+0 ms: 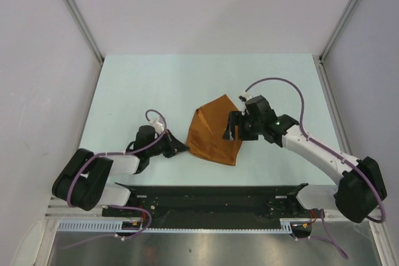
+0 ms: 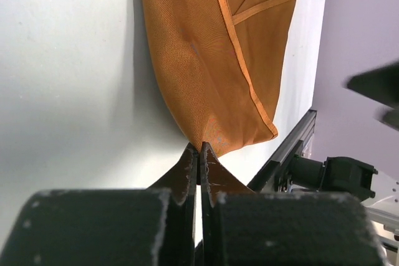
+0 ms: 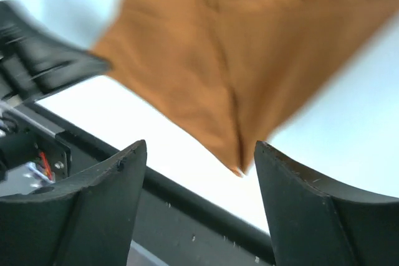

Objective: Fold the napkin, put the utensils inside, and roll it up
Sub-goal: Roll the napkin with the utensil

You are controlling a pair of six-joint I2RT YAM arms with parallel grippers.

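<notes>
The rust-orange napkin (image 1: 215, 130) lies partly folded into an uneven, roughly five-sided shape in the middle of the pale table (image 1: 156, 85). My left gripper (image 1: 182, 149) is low at the napkin's near-left edge. In the left wrist view its fingers (image 2: 187, 166) are pressed together, with the napkin's (image 2: 206, 60) edge pinched at the tips. My right gripper (image 1: 232, 132) hovers over the napkin's right side and is open. In the blurred right wrist view a napkin corner (image 3: 240, 166) points down between the spread right gripper (image 3: 199, 147) fingers, close to the right one. The utensils are out of view.
A black rail (image 1: 212, 197) runs along the table's near edge between the arm bases. Both wrist views show it too, as the rail (image 2: 293, 147) and the rail (image 3: 156, 185). Grey walls and slanted metal posts (image 1: 78, 14) enclose the table.
</notes>
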